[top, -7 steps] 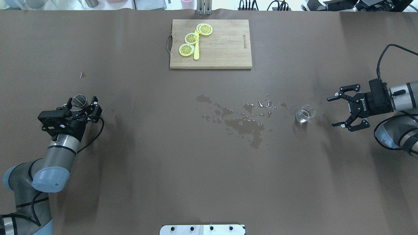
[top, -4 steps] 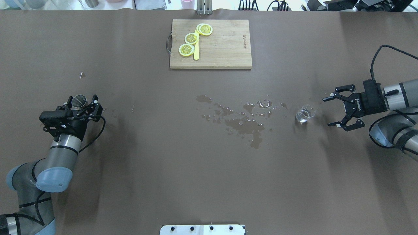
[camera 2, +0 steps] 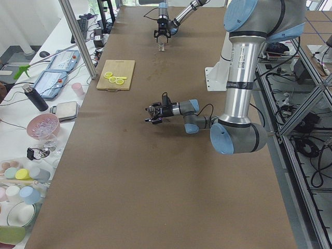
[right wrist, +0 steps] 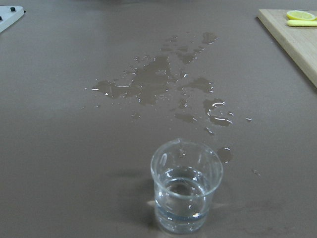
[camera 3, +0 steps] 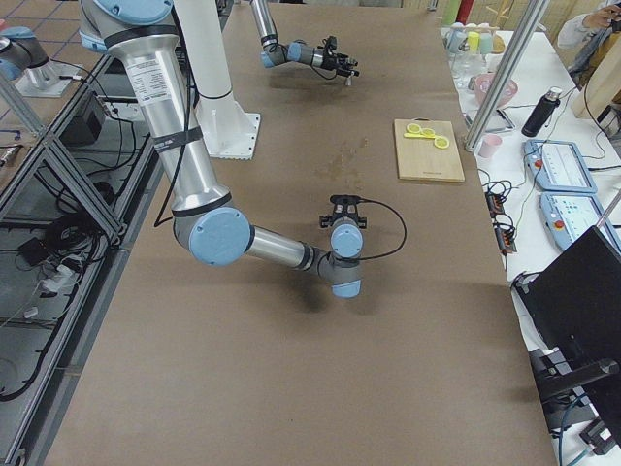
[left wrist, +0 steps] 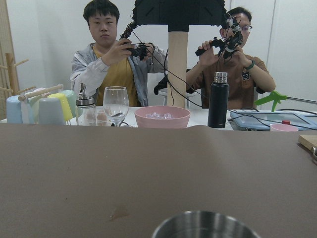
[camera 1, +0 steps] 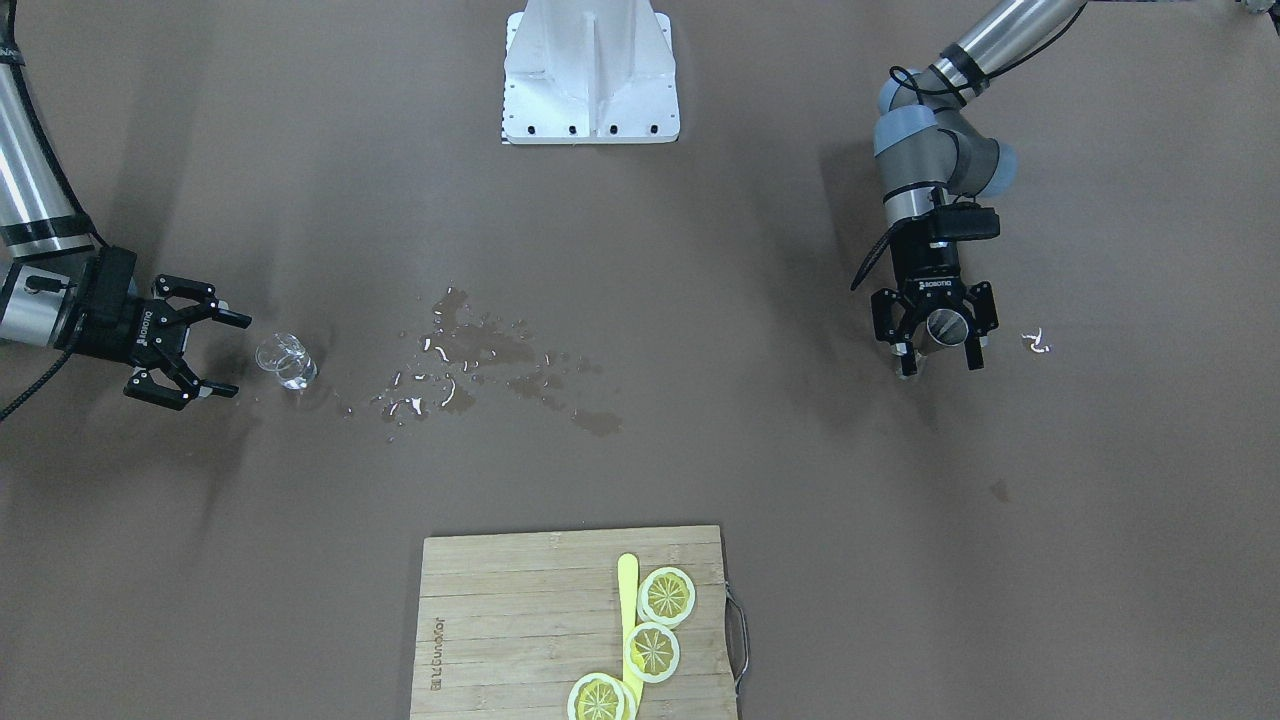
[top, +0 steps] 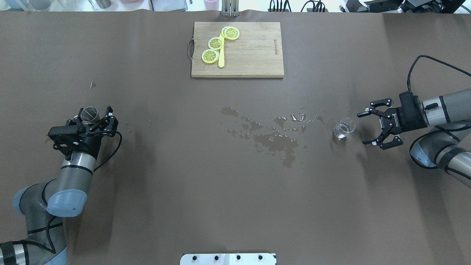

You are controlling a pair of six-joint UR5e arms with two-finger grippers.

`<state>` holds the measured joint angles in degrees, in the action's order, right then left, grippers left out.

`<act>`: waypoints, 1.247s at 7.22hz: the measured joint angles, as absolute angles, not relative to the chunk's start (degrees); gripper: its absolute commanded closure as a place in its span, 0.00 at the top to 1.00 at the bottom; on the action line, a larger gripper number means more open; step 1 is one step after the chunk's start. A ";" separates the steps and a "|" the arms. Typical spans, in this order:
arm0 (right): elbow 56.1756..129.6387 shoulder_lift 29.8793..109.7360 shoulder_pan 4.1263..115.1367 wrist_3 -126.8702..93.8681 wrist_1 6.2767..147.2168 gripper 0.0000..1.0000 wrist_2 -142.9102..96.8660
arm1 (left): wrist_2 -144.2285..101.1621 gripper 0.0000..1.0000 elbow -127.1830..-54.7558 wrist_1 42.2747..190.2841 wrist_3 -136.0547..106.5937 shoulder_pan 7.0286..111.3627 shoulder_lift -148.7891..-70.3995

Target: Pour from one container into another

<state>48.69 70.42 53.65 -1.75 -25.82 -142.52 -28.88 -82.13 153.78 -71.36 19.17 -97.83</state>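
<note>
Overhead exterior shows the glass (top: 344, 129) upright just ahead of the right gripper (top: 369, 127), fingers apart, level with it; the left gripper (top: 94, 117) is clamped on a steel cup (top: 89, 113).

Between my right gripper (top: 369, 128) and the small clear glass cup (top: 344, 129) lies bare brown tabletop (top: 235, 206), nothing in the gap. Beyond the cup, toward the middle, a spread of spilled water (top: 274, 136) wets the surface. The wooden cutting board with lemon slices (top: 237, 49) sits at the far edge, well apart from both arms.
</note>
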 measured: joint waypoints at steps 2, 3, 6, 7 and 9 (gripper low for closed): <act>48.13 69.63 52.90 -2.45 -25.56 0.99 -141.64 | -27.55 0.89 -81.31 153.75 -71.36 18.63 -98.29; 48.04 69.34 52.59 -2.61 -25.44 0.99 -141.23 | -27.27 0.89 -80.97 153.73 -71.39 18.31 -98.35; 48.00 68.56 52.17 -3.00 -25.08 0.99 -140.53 | -27.08 0.78 -80.53 153.72 -71.47 16.97 -98.42; 48.03 68.36 52.15 -3.26 -24.84 0.99 -140.48 | -27.09 0.42 -80.41 153.72 -71.51 16.71 -98.36; 48.07 67.97 52.03 -3.42 -24.39 0.99 -140.34 | -27.33 0.00 -79.84 153.54 -71.48 16.49 -98.22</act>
<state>48.07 67.97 52.03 -3.42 -24.39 -140.34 -27.33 -79.84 153.54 -71.48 16.49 -98.22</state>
